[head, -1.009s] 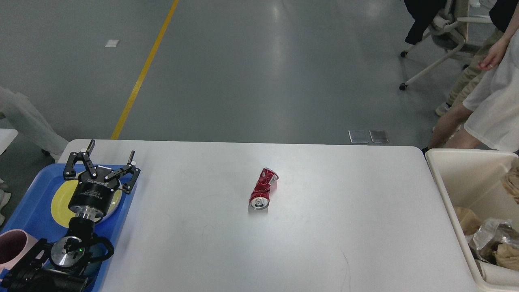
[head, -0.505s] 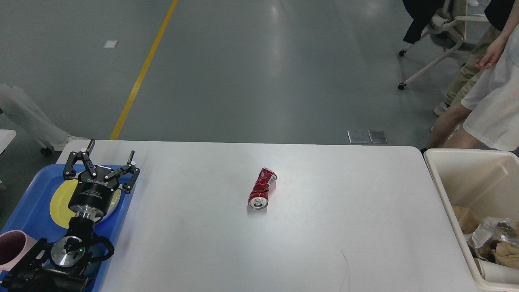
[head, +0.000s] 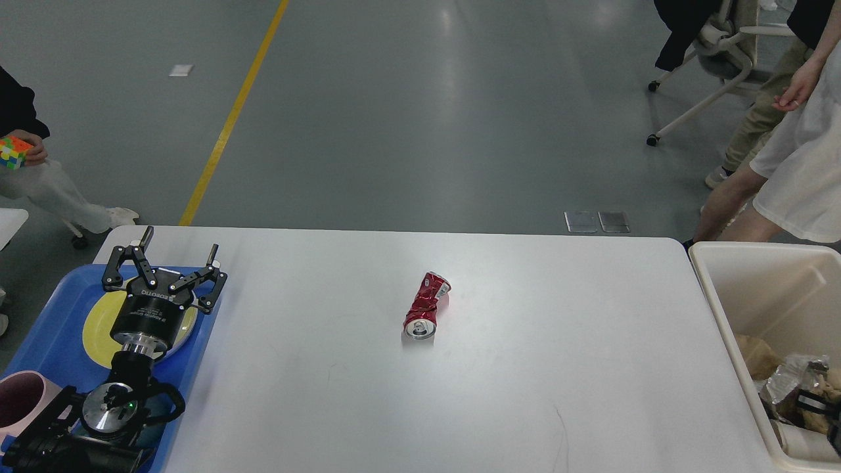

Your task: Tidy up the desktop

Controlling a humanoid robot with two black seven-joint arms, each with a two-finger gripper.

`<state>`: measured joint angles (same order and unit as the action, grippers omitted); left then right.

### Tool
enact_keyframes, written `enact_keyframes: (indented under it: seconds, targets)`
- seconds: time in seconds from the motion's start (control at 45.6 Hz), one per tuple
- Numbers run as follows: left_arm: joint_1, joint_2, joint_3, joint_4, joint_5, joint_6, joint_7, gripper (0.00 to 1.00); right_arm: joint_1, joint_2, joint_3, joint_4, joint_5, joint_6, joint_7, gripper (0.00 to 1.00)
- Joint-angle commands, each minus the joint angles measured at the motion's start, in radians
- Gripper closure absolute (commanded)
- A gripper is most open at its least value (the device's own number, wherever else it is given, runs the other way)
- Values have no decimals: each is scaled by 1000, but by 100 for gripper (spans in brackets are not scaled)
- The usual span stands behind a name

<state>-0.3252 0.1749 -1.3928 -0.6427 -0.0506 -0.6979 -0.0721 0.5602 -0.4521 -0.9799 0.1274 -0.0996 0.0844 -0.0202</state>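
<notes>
The white desktop (head: 525, 368) fills the lower part of the head view. A crushed red can (head: 426, 305) lies on its side near the middle, apart from both grippers. My left gripper (head: 181, 240) is open and empty. It hovers over the blue tray (head: 46, 309) and the yellow plate (head: 95, 328) at the desktop's left end. A small dark part, likely my right gripper (head: 818, 410), shows at the lower right edge over the cream bin (head: 729, 309). Its fingers cannot be told apart.
A pink cup (head: 16, 401) stands on the tray's near end. The bin holds crumpled paper and foil (head: 785, 384). A person in white (head: 795, 171) stands by the far right corner, near a wheeled chair (head: 716, 59). Another person holds a colour cube (head: 13, 152) at the far left.
A person with a colour cube has come into view at the left. A dark part has appeared over the bin at the lower right. My left gripper and the can have not moved.
</notes>
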Motion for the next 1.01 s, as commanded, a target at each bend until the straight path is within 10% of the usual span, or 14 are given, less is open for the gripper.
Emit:
enact_keyframes:
  seconds: [0.0, 0.548, 0.987]
  targets:
    - [0, 0, 0, 0, 0, 0, 0, 4, -6, 3, 3, -2, 0, -60, 2, 11]
    - [0, 0, 0, 0, 0, 0, 0, 3, 15, 1, 1, 21, -2, -81, 0, 0]
    - [0, 0, 0, 0, 0, 0, 0, 3, 673, -237, -155, 466, -215, 460, -6, 0]
